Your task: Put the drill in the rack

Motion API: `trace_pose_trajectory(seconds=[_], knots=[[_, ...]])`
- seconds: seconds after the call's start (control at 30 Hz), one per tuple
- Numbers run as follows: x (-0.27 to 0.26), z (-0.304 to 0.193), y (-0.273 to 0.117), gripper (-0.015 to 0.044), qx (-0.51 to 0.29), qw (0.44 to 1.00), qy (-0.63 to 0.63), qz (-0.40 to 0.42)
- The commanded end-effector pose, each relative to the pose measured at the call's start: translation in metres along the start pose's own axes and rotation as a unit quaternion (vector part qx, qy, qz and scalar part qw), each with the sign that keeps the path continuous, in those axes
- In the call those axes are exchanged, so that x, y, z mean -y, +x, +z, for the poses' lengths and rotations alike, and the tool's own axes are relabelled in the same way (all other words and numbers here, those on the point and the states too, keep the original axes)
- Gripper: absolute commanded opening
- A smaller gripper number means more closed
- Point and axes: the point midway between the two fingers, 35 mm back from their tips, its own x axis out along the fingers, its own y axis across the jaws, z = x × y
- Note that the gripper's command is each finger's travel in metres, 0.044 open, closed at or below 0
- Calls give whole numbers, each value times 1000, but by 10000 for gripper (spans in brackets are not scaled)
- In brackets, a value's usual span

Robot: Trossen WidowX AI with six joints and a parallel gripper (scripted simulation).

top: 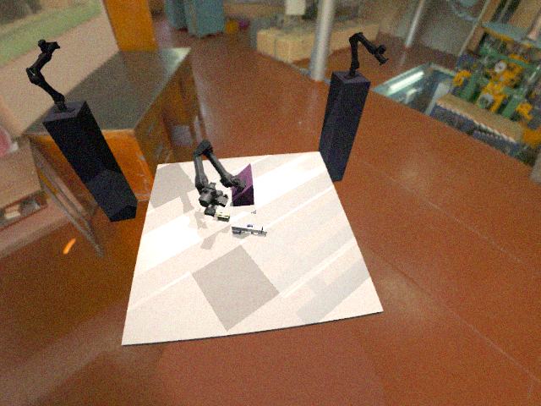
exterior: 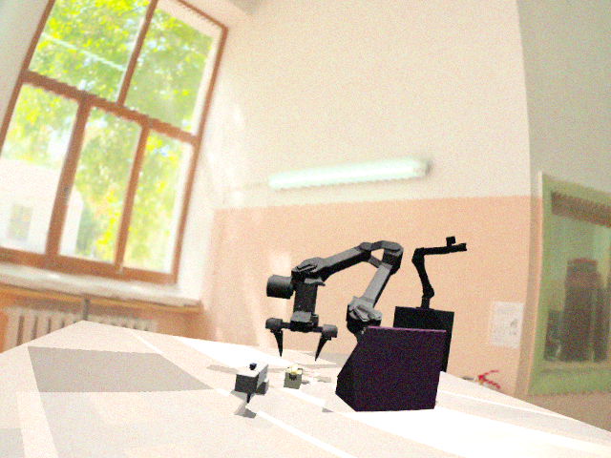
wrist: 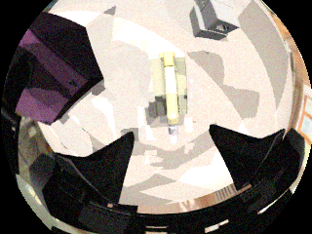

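In the wrist view, the nearest thing is the gripper (top: 218,206) (exterior: 298,357) (wrist: 172,132): its two fingers stand wide apart at lower left and lower right, with nothing between them, so the tool is released. A little farther, in the upper centre of that frame, the yellow drill (top: 223,214) (exterior: 294,367) (wrist: 171,93) lies along the pale green rack (top: 223,218) (exterior: 293,380) (wrist: 159,80), between its two sides. Its long axis runs nearly from top to bottom of the frame, and the greyish tip points down toward the gap of the fingers. In the exterior view the fingertips are above the drill, apart from it.

Farther, at upper right of the wrist frame, is the grey holder (top: 240,228) (exterior: 250,378) (wrist: 212,19), just beside the rack; its blue key (top: 249,226) (exterior: 253,365) shows on top in the other two views. I cannot tell if the key is pressed down. The purple block (top: 245,197) (exterior: 394,369) (wrist: 58,39) fills the upper left.

By my judgement, the laying is finished and only the going away remains. As the drill lies below, along the gap, the arm should rise straight; a sideways move while low could let one finger push the drill from the rack.
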Motion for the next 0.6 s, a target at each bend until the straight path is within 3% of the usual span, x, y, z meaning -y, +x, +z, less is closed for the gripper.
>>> trace_pose_trajectory(seconds=[0.0,0.17,0.37,0.57], knots=[[2,-2,-15,440,-2,1000,2,-3],[4,4,-19,440,3,1000,-21,-6],[16,52,-40,440,9,977,-209,-46],[14,97,-65,440,-14,915,-392,-93]])
